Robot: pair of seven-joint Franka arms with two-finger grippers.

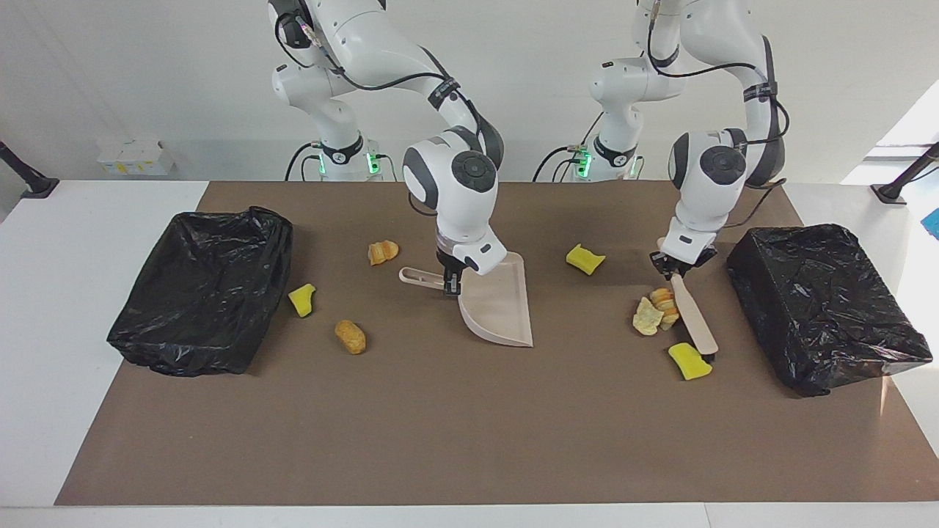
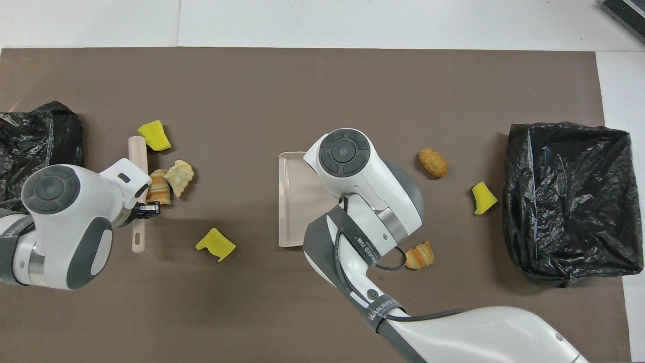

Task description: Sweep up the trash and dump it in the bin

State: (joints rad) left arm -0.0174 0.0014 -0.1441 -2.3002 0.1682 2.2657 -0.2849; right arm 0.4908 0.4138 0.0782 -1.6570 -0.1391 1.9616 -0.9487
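The right pincer [image 1: 451,281] is gripping the dustpan [image 1: 499,304] at the base of its handle, and the pan is resting on the brown mat [image 1: 469,440] at mid-worktop. The left pincer [image 1: 678,270] is clamping the brush [image 1: 693,314], whose head is lying on the mat toward the left arm's end.

Seven trash pieces are lying on the mat:
- A bread lump [image 1: 665,306] is touching the brush, and a pale lump [image 1: 646,317] is touching that lump.
- A yellow wedge [image 1: 689,361] is lying just beside the brush tip.
- A second wedge [image 1: 585,259] is sitting between dustpan and brush, nearer to the robots than the two lumps.
- A third wedge [image 1: 302,300] is lying just beside the right bin [image 1: 202,293].
- A brown lump [image 1: 351,336] is sitting between that wedge and the dustpan.
- A croissant piece [image 1: 382,252] is lying near the dustpan handle, nearer to the robots.

The left bin [image 1: 825,304] is standing at the left arm's end, near the brush.
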